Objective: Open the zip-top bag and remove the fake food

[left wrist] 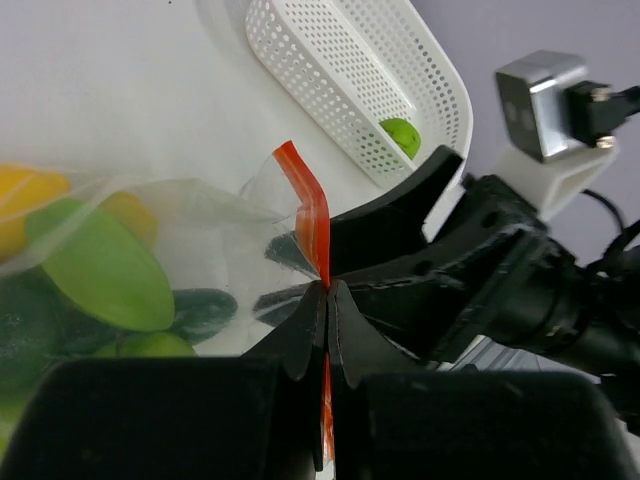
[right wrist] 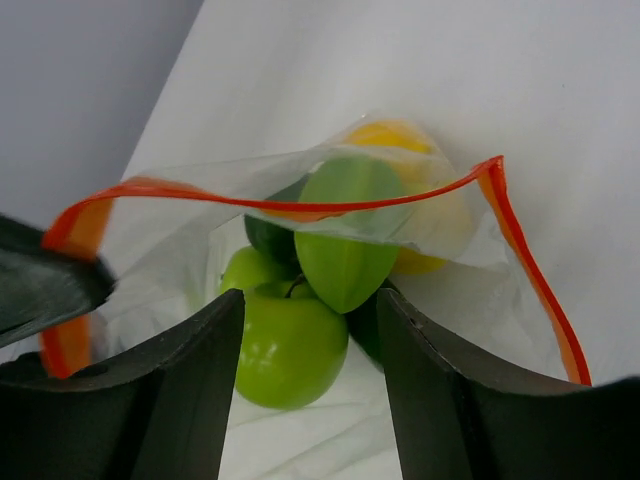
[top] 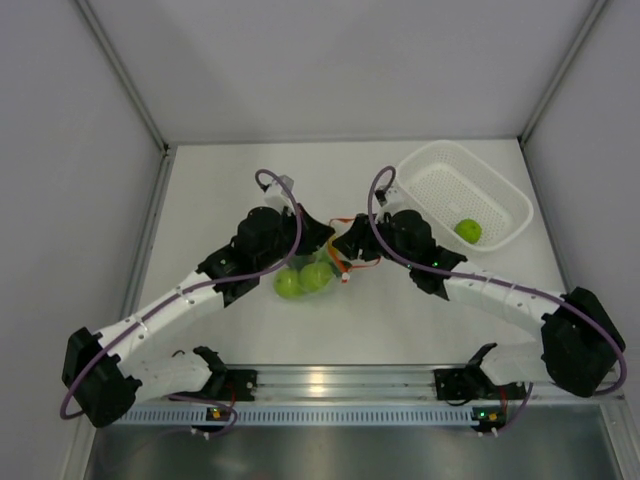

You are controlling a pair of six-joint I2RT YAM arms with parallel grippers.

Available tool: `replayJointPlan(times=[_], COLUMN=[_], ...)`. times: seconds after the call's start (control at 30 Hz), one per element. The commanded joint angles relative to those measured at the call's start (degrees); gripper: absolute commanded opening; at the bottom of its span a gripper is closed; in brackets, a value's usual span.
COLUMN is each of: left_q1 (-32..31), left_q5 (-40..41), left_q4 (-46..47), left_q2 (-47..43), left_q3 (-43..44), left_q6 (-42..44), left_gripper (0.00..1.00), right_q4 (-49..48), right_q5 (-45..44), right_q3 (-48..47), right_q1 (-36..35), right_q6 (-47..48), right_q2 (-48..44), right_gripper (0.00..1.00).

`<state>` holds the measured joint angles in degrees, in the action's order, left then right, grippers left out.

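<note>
On the table (top: 400, 325), the left tool (left wrist: 327, 300) clenches the orange-red zip strip of the zip-top bag (right wrist: 455, 235), seemingly propping its mouth agape so the right tool (right wrist: 310, 300), released and spread, can reach the fake food (right wrist: 290, 345) inside (one green piece (top: 467, 231) lies in the white basket (left wrist: 330, 70)).

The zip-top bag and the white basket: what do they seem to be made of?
The zip-top bag looks like thin, clear, glossy plastic film: it creases, and the fake food shows through it. The basket looks like rigid white plastic, probably moulded, matte: even rows of small holes, smooth rounded rim.
</note>
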<state>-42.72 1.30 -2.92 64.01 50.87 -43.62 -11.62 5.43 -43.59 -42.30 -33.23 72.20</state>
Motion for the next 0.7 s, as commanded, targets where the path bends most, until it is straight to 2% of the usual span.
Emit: replayJointPlan(times=[0.0,0.2,0.43,0.67], left_q1=[0.1,0.1,0.0,0.0], left_q5=[0.3,1.8,0.4,-0.7], left_q4=[6.2,6.2,8.2,9.8], left_q2=[-1.5,-2.2,-2.1,-2.0], left_q3=[-0.7,-2.1,-4.4,-6.0], left_q6=[-3.3,-3.8,-5.2,-5.4], left_gripper=[0.0,0.0,0.0,0.0], right_q4=[-6.1,-10.7,-15.8,-16.3], right_q5=[-3.8,-3.4,-3.5,-2.4], right_q3=[-3.1,-5.3,-6.0,-9.1], right_q1=[-1.5,-3.0,-3.9,-5.1], right_q6=[-2.9,-2.4,-5.6,-5.9], right_q2=[5.4,13.1,19.4,26.5], right_gripper=[0.56,0.59,0.7,0.81])
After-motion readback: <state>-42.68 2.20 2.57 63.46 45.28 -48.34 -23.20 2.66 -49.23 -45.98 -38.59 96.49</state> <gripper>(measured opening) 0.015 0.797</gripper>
